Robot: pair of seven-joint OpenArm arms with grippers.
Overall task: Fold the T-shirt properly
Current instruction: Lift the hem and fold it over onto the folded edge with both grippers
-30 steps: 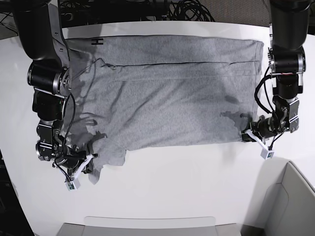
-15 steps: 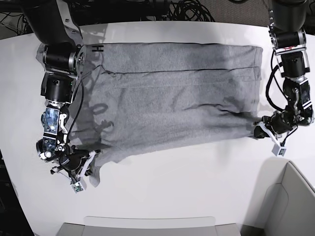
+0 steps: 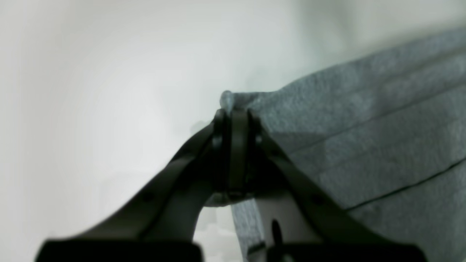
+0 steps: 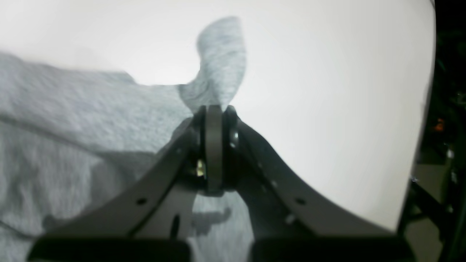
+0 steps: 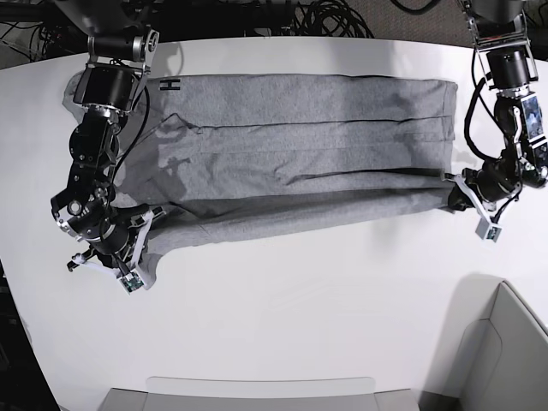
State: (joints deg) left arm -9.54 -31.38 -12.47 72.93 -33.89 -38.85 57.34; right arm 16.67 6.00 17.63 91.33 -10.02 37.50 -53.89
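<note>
- Left gripper is clamped on the T-shirt corner at 3 o'clock.
- Right gripper pinches the 8 o'clock corner.
- Uneven carrying could skew the fold.

base looks down; 2 wrist views close behind jaws.

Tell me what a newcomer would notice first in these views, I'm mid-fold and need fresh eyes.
The heather-grey T-shirt dominates, spread wide across the white table with long creases running along it. Both grippers are shut on its near edge: the left gripper pinches the corner at the base view's right, the right gripper a bunched flap at its left. Black lettering peeks out at the far edge.
</note>
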